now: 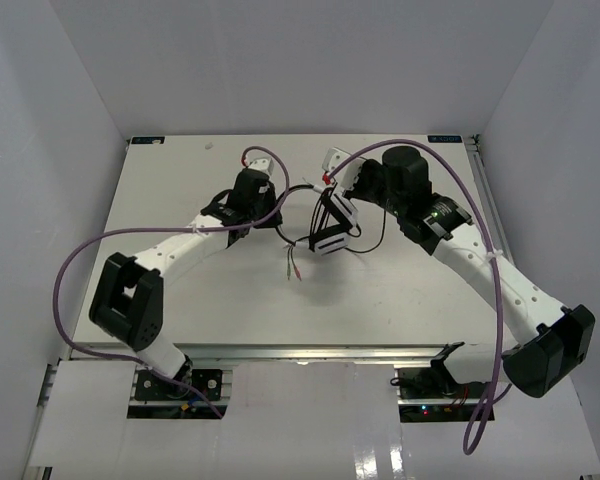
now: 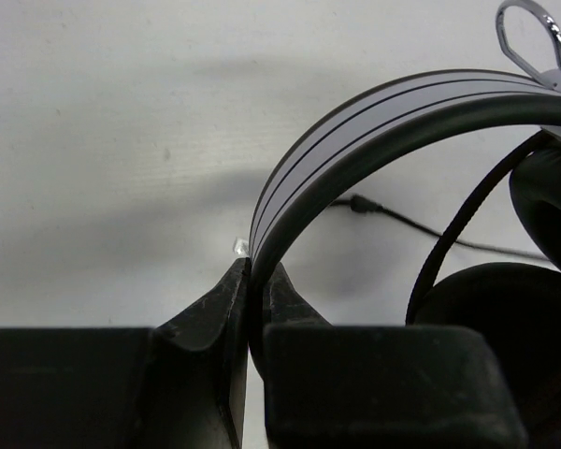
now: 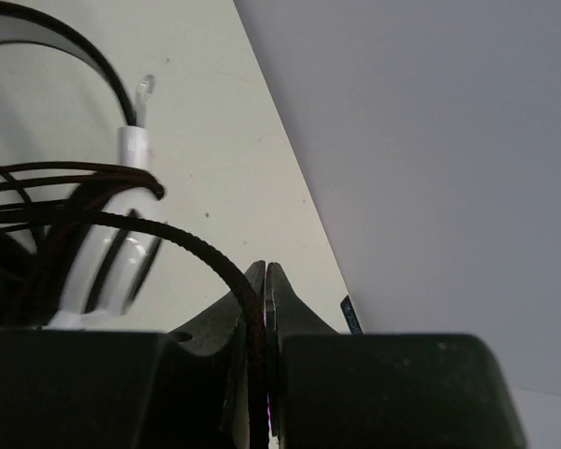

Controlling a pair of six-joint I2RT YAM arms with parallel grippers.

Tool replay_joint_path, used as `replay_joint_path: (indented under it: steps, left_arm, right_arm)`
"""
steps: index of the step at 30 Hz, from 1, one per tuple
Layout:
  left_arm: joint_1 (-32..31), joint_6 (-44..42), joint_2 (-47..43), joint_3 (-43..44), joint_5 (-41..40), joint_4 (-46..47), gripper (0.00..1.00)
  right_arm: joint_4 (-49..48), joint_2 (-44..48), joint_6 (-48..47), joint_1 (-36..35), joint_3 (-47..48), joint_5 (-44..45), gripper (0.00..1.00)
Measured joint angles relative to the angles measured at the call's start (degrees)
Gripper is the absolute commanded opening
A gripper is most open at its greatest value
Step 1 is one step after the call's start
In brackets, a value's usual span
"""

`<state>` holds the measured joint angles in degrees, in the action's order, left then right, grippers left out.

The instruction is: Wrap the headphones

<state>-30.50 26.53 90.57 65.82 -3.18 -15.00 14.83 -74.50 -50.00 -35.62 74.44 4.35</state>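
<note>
White-and-black headphones [image 1: 330, 242] are gripped: left jaws clamp the headband [image 2: 383, 108], right jaws the cable [image 3: 215, 259].

White matte table [image 1: 180, 300] with a few tiny dark specks [image 2: 165, 152] and a metal rail [image 1: 310, 352] along the near edge. The thin black cable [image 1: 292, 262] of the headphones [image 1: 332, 243] lies on it mid-table, loose ends flat. Can't tell if the lower earcup touches the top.

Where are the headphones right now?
In the top view the headphones are near the middle of the table, left gripper pinching the headband, right gripper pinching the cable.
</note>
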Motion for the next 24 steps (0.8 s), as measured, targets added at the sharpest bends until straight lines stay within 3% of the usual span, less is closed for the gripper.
replay_joint_path:
  steps: [5,11,18,24]
  left_arm:
    - [-0.6,-0.7,-10.0,-3.5,5.0,-0.6,0.00]
    - [-1.0,1.5,-19.4,-3.7,10.9,0.5,0.00]
    - [-1.2,4.3,-20.7,0.3,14.4,-2.0,0.00]
    - [-2.1,6.0,-19.0,10.9,13.2,-4.5,0.00]
  right_arm:
    - [-1.4,-2.7,2.2,5.5,-0.9,-2.2,0.09]
    - [-1.7,-7.5,9.1,10.5,-0.9,-11.2,0.09]
    - [-2.2,-11.7,21.5,14.3,-0.9,-35.3,0.14]
    - [-14.0,-15.0,39.2,15.3,-4.0,-55.9,0.24]
